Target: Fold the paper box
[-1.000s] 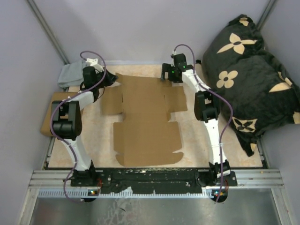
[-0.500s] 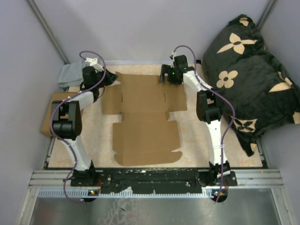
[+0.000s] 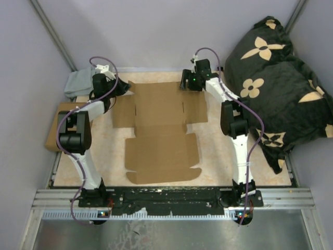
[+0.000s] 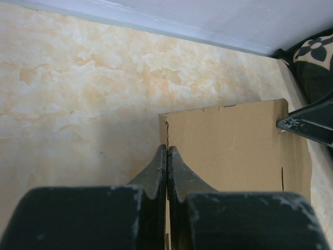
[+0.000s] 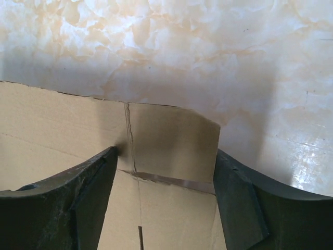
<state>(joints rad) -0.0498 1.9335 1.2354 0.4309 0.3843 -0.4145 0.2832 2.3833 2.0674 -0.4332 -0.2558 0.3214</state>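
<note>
Paper box (image 3: 161,151) whole, top cam only

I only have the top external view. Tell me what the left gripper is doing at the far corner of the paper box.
Observer: In the left wrist view the left gripper is shut, its fingers pressed together. The tips sit at the left edge of the paper box. I cannot tell whether they pinch it.
Operator: Now report the right gripper.
Observer: In the right wrist view the right gripper is open wide, with one finger on each side of a far flap.
Operator: Describe that flap.
Observer: A dark crease crosses it close to one finger, and bare marbled table shows beyond its edge.
</note>
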